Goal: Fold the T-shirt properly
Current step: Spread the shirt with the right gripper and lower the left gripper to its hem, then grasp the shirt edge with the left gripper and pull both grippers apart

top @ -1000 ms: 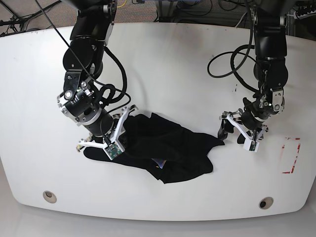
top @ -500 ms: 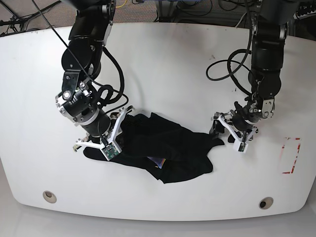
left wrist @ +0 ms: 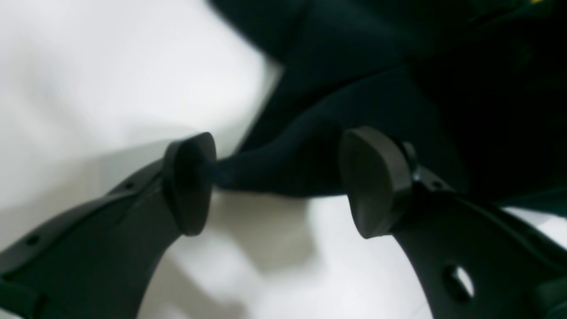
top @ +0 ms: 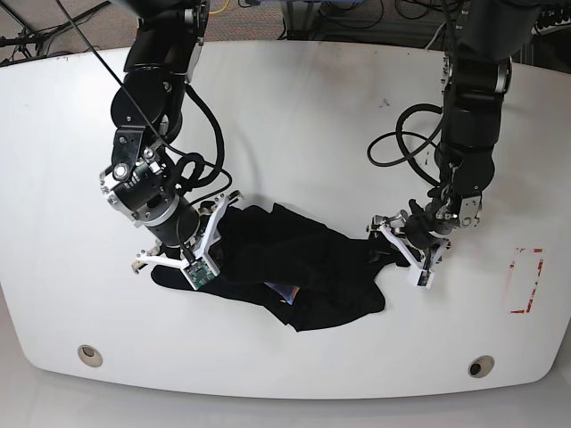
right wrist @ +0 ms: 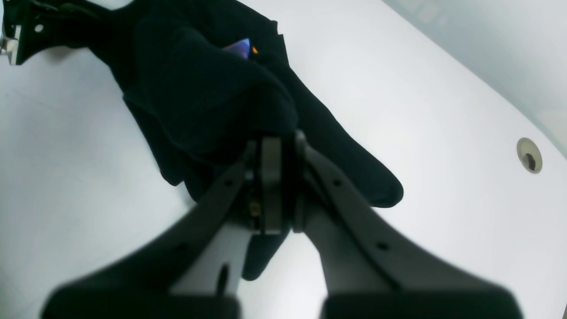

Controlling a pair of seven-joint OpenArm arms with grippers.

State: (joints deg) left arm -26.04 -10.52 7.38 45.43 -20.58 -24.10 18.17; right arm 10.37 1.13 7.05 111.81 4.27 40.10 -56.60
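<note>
The soft black T-shirt (top: pixel 303 272) lay crumpled near the smooth white table's (top: pixel 294 107) front edge. My right gripper (right wrist: pixel 278 186) pinched a thin fold of it; my left gripper (left wrist: pixel 277 184) stood wide, rounded matte pads (left wrist: pixel 374 186) straddling a limp corner, gripping nothing.

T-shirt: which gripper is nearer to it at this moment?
Right. The right gripper is shut on the T-shirt; the left gripper is open, its pads straddling a corner of cloth.
</note>
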